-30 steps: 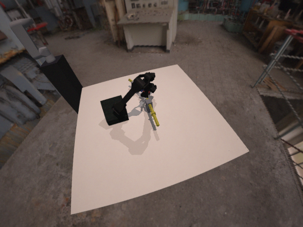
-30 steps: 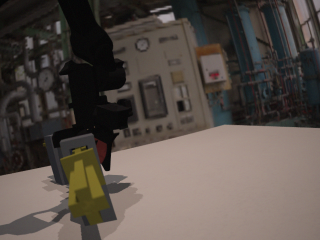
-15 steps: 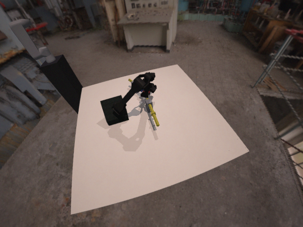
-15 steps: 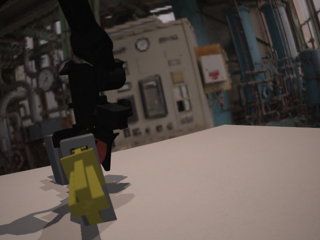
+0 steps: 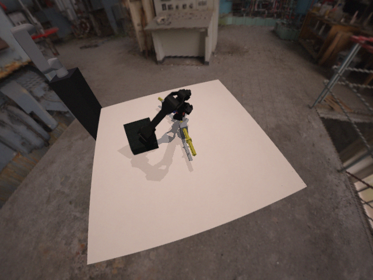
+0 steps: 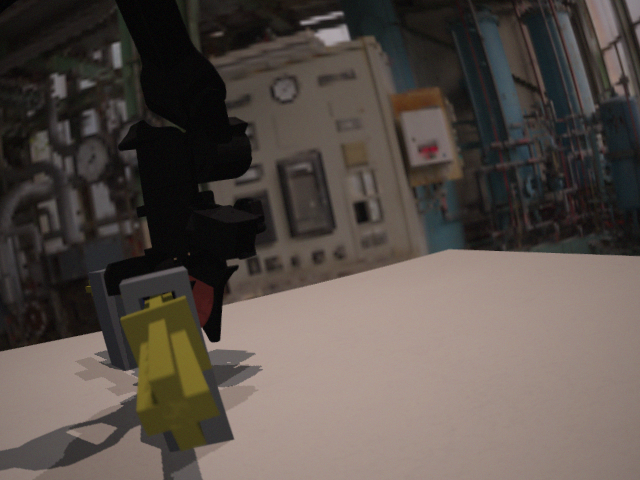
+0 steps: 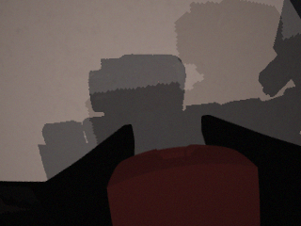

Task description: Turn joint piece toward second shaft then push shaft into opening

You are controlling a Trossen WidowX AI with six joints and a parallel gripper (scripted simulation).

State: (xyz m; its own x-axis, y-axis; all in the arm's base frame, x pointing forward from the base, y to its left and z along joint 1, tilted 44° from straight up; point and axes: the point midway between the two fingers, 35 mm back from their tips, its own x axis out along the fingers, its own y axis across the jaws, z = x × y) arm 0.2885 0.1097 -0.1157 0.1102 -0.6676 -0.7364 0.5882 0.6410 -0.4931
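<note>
Right, I have the gripper (image 5: 182, 116) (image 6: 205, 316) (image 7: 167, 127) clamped on the red joint piece (image 5: 183, 114) (image 6: 202, 305) (image 7: 184, 188). On the wrist feed it sits low, with one black fingertip by its 11 o'clock edge and the other by its 1 o'clock.

Seen from the top camera, 12 at the upper edge, the thicker yellow shaft (image 5: 192, 147) (image 6: 170, 382) lies toward 5 o'clock from the joint piece, pointing outward along that same hour. It passes through an upright grey block (image 5: 184, 123) (image 6: 155, 281). A second grey block (image 6: 109, 322) stands just beside that one, at its 9 o'clock in the exterior view. Another yellow bar (image 5: 160, 99) shows toward 10 o'clock from the piece.

My arm's base plate (image 5: 134, 151) is around 8 o'clock on the pale mat (image 5: 210, 205) (image 6: 439, 361). I can't tell which way the piece's opening faces.
</note>
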